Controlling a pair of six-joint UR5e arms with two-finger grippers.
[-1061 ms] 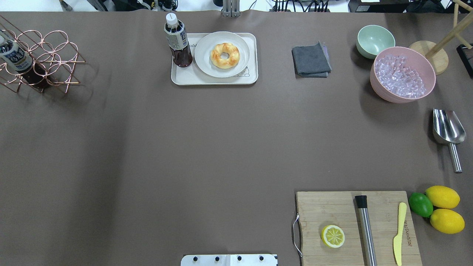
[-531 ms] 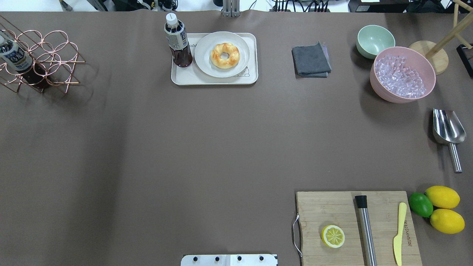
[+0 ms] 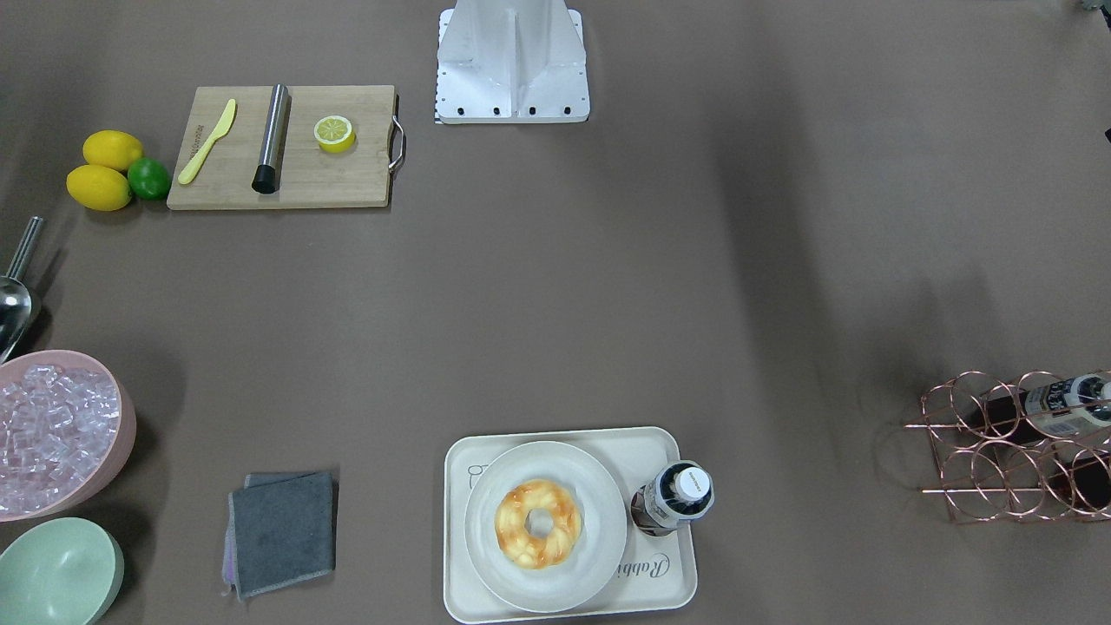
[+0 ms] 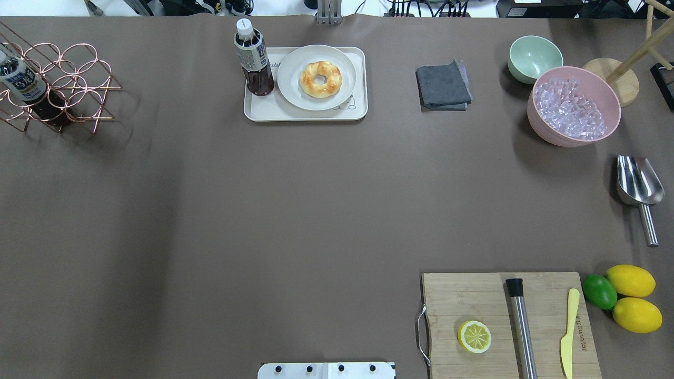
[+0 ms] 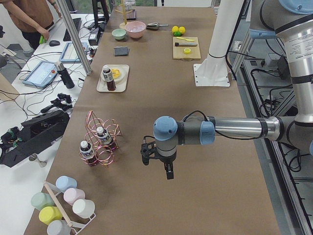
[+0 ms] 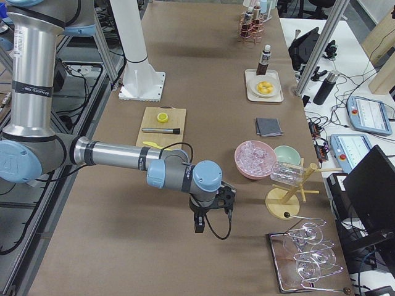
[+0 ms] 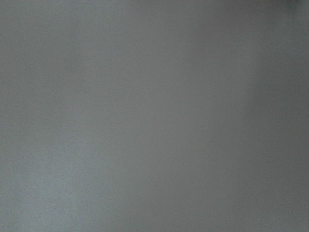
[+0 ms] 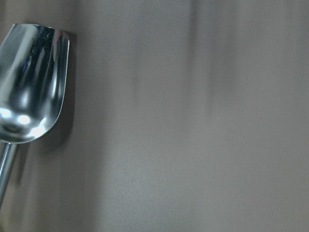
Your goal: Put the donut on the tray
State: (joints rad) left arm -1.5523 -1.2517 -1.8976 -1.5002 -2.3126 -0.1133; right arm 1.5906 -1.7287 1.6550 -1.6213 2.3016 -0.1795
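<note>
- donut flat, centred on round plate
- plate sits on tray, covering most of it
- bottle upright on the tray, just beside the plate
- folded grey cloth on the table, apart from the tray

Donut: one. Trays: two. Plate: one. Bowls: two. Lemons: two whole. Lemon half: one. Lime: one. Scoop: one. Cutting board: one. Wire racks: two.

donut on plate, plate on tray, bottle on tray left of plate, cloth right of tray
</note>
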